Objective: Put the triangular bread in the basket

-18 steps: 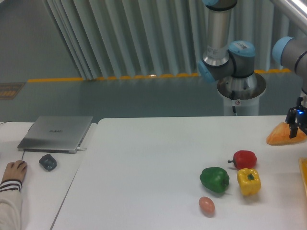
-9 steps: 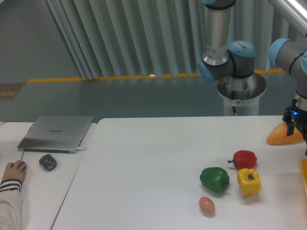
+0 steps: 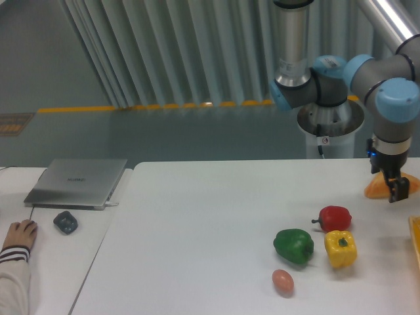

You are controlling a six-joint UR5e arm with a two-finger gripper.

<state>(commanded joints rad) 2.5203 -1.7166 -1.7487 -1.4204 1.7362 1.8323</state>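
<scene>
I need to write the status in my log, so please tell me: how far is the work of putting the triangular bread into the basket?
Nothing looks finished yet. The triangular bread lies on the table near its right edge, outside the basket. In hand: the end effector is at the bread, but whether it grips is unclear. Left: gripping it if that isn't done yet, lifting it, carrying it to the basket and releasing it.

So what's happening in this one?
A robot arm's two-finger gripper is at the golden-orange wedge-shaped bread at the white table's far right edge; whether it is clamped is unclear. The orange-yellow basket shows only as a strip, with no bread in the visible part. Red, green and yellow peppers and a tan egg sit untouched.
</scene>
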